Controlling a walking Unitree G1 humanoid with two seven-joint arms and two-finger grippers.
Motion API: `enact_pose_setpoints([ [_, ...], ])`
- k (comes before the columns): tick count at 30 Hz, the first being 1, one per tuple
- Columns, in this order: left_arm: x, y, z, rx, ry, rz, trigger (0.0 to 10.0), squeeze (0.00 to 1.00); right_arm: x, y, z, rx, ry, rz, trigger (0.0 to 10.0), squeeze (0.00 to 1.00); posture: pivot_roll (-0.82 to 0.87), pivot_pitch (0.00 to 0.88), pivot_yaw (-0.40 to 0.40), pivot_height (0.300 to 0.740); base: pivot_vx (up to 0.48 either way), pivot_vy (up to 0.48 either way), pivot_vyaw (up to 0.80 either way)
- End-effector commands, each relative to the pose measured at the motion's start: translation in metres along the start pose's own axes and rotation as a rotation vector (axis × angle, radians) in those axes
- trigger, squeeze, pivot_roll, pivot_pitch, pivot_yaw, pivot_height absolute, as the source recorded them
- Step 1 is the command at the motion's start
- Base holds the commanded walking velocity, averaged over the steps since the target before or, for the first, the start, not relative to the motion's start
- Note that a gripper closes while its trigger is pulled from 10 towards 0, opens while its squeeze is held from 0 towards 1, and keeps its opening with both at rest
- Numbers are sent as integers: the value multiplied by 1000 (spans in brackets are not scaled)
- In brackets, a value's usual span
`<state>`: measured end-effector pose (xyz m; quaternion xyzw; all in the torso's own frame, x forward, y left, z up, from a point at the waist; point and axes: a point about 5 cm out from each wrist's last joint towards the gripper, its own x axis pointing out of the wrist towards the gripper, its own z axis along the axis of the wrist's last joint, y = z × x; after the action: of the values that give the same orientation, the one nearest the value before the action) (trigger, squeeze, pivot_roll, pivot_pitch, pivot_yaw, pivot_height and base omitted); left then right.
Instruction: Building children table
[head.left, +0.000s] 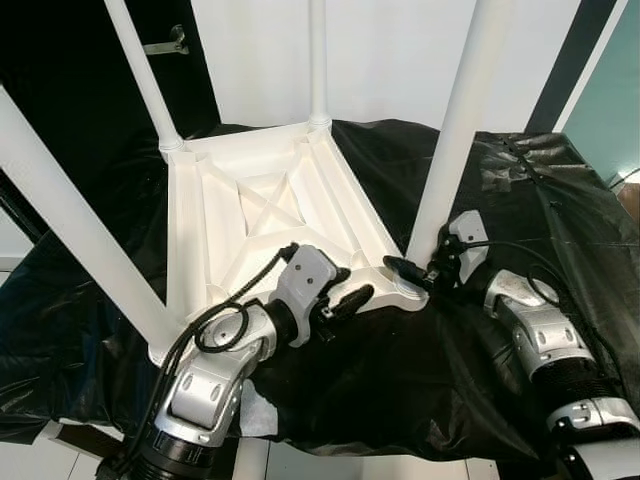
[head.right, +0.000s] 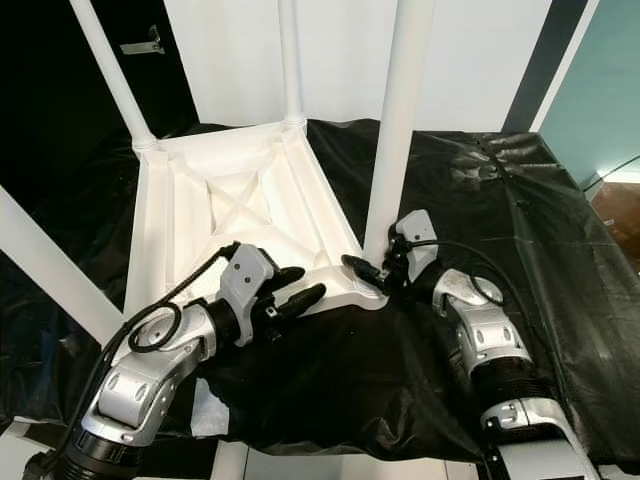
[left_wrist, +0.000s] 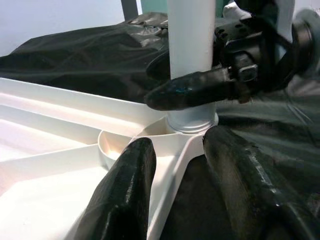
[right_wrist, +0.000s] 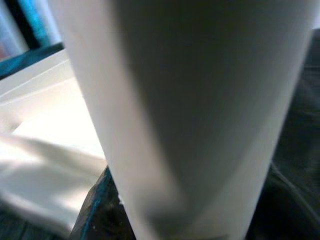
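A white children's table (head.left: 250, 215) lies upside down on black sheeting, its legs pointing up. My right gripper (head.left: 405, 270) is at the foot of the near right leg (head.left: 455, 130), fingers closed around it just above the socket; one finger (left_wrist: 190, 90) crosses the front of the leg (left_wrist: 192, 40). That leg (right_wrist: 200, 100) stands very close in the right wrist view. My left gripper (head.left: 358, 283) is open at the table's front corner, and its fingers (left_wrist: 125, 190) straddle the rim beside the same socket without gripping.
Black plastic sheeting (head.left: 480, 380) covers the work surface and hangs over its front edge. Three more white legs rise at the other corners, one (head.left: 70, 220) slanting close on my left. A white wall stands behind, a teal panel (head.left: 610, 110) to the right.
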<state>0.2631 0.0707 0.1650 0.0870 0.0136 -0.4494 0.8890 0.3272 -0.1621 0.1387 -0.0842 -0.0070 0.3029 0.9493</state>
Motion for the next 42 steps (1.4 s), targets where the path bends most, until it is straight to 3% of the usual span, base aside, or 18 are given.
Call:
enact_pose_setpoints([
  [1, -1, 0, 1, 1, 0, 34, 10000, 0, -2, 2, -9, 16, 41, -54, 0, 0, -52, 7, -4, 740, 0, 0, 0],
  [15, -2, 0, 0, 0, 9, 7, 10000, 0, 1, 40, -19, 114, 45, -483, 0, 0, -53, 13, 17, 740, 0, 0, 0],
  [17, -3, 0, -1, 1, 11, 5, 10000, 0, 7, 49, -16, 188, 40, -604, 0, 0, -54, 5, 18, 740, 0, 0, 0],
  [28, 1, -1, 0, 8, 10, -8, 10000, 0, 6, 54, -11, 183, 40, -618, 0, 0, -56, 0, 19, 740, 0, 0, 0],
  [29, 1, 0, 0, 8, 10, -8, 10000, 0, 6, 54, -10, 185, 37, -618, 3922, 0, -56, 0, 21, 740, 0, 0, 0],
  [30, 1, -1, 0, 9, 11, -10, 10000, 0, 6, 54, -10, 185, 32, -617, 10000, 0, -55, 0, 22, 740, 0, 0, 0],
  [36, 1, -2, 0, 10, 11, -16, 10000, 0, 4, 52, -5, 189, 6, -611, 10000, 0, -55, 0, 26, 740, 0, 0, 0],
  [37, 1, -2, 0, 10, 12, -17, 10000, 0, 3, 52, -4, 185, -2, -601, 10000, 165, -55, 0, 26, 740, 0, 0, 0],
  [38, 0, -2, 0, 10, 12, -18, 10000, 0, 2, 52, -2, 187, -13, -588, 10000, 1000, -56, 0, 26, 740, 0, 0, 0],
  [42, 0, -2, 0, 11, 13, -20, 10000, 0, 0, 53, 1, 182, -43, -552, 10000, 1000, -57, 0, 25, 740, 0, 0, 0],
])
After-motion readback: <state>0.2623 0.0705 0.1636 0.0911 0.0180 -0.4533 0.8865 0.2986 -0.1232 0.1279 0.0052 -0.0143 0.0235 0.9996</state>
